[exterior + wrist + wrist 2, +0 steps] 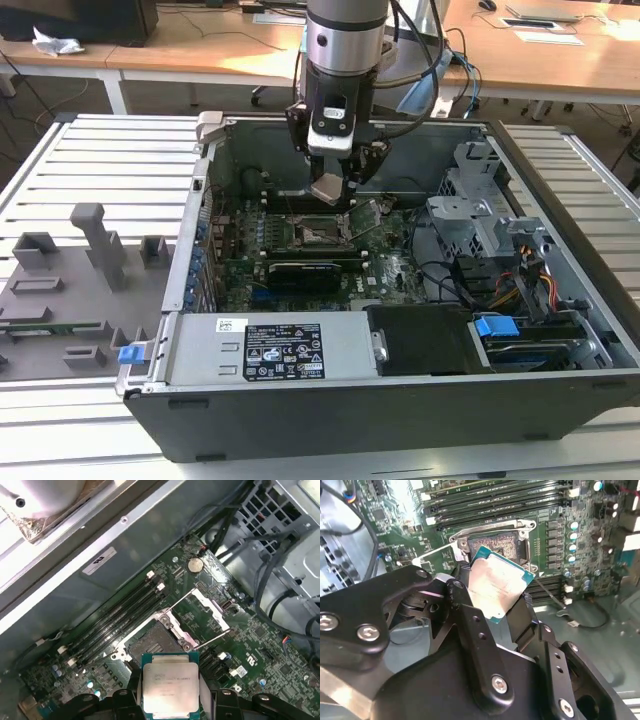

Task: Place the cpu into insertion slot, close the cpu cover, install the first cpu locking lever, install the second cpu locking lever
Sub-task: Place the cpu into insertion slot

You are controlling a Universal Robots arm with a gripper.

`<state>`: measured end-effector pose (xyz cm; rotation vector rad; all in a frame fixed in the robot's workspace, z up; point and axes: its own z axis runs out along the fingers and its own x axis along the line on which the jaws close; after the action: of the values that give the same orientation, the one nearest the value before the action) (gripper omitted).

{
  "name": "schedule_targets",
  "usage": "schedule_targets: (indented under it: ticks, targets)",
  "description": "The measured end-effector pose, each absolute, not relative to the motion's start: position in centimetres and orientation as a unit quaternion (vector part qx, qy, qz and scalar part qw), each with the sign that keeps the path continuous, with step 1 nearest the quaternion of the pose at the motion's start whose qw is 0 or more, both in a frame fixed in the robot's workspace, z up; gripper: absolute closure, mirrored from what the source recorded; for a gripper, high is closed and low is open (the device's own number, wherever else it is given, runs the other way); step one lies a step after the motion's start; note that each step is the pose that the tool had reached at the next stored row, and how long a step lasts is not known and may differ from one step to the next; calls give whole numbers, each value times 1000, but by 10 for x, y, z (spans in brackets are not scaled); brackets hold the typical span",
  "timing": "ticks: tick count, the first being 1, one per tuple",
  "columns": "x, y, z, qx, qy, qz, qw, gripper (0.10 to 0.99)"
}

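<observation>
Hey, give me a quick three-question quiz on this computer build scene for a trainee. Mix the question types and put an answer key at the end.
1. True or false: the cpu is already seated in the insertion slot.
2. Multiple choice: the cpu cover is A) shut over the insertion slot, B) swung open beside the insertion slot, C) held in the gripper.
3. Fill the gap: the gripper is shut on the ____.
Key: 1 false, the cpu is held above the insertion slot; 2 B; 3 cpu.
</observation>
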<state>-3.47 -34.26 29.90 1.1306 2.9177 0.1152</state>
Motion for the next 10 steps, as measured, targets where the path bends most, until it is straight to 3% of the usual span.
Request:
schedule_targets:
  ticks: [10]
  targets:
    - [-35, -343, 296, 445, 895, 35, 9, 545]
